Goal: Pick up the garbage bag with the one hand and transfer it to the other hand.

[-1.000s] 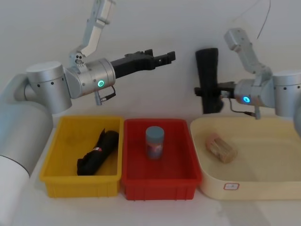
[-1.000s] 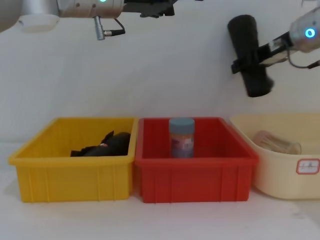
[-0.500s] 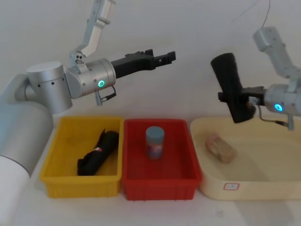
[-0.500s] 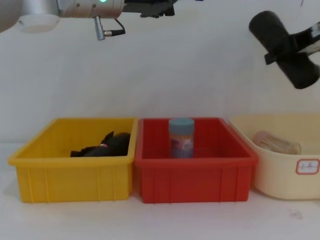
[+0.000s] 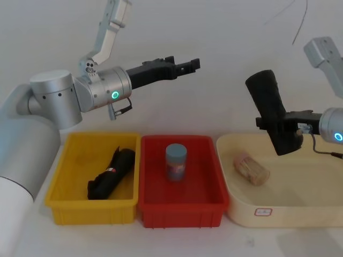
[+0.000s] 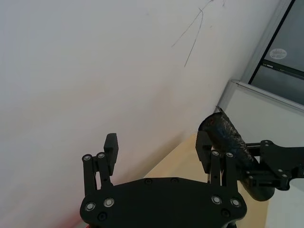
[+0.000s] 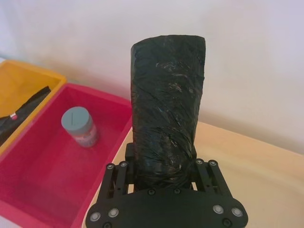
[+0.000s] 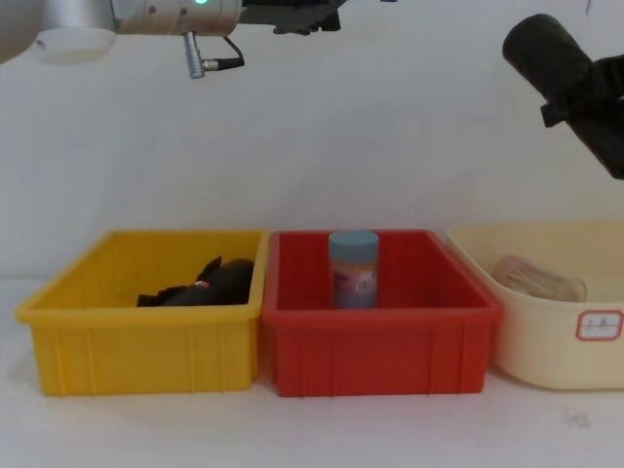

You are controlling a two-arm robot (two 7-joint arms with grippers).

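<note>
The garbage bag [image 5: 269, 110], a long glossy black roll, hangs in the air over the back of the cream tray, its top tilted toward the left arm. My right gripper [image 5: 280, 125] is shut on its lower half, and in the right wrist view the garbage bag [image 7: 166, 109] stands up between the jaws of that gripper [image 7: 164, 161]. My left gripper [image 5: 194, 64] is raised high above the red bin, open and holding nothing, well apart from the roll. The left wrist view shows its spread fingers [image 6: 110, 142] with the garbage bag [image 6: 227, 140] beyond them.
A yellow bin [image 5: 91, 212] at the left holds a shapeless black lump [image 5: 111, 174]. The red bin [image 5: 182, 215] in the middle holds a blue-grey jar [image 5: 176, 161]. The cream tray [image 5: 292, 215] at the right holds a tan block [image 5: 251, 168].
My right gripper has carried the garbage bag to the right and toward the cameras, away from the left gripper, tilting it from upright. The left arm has not moved.
</note>
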